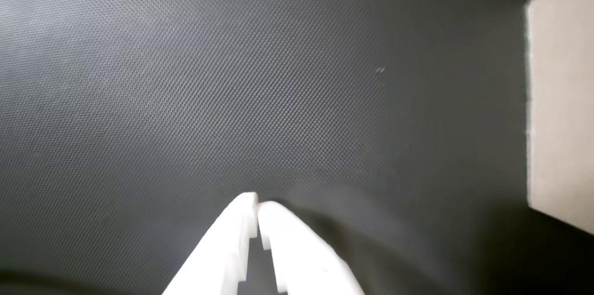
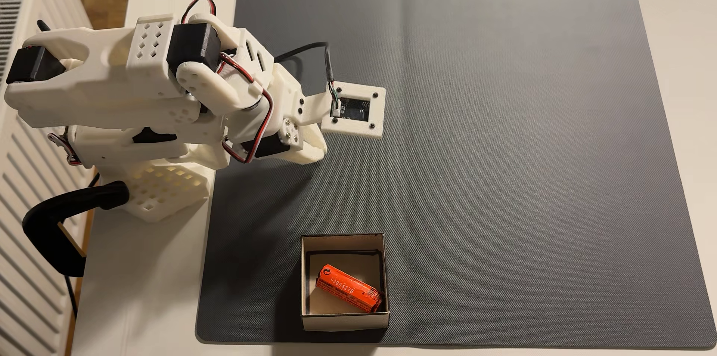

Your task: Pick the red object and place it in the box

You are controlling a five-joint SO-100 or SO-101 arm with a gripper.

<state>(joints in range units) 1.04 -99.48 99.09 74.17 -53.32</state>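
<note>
Already the bar lies slantwise on the floor of the box, so what remains is likely only parking. The hand, fingers pressed together and empty, hangs over bare mat, well apart from the box; room lies open on every side.

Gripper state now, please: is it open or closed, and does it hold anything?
Gripper: closed, holding nothing; the red object lies inside the box.
</note>
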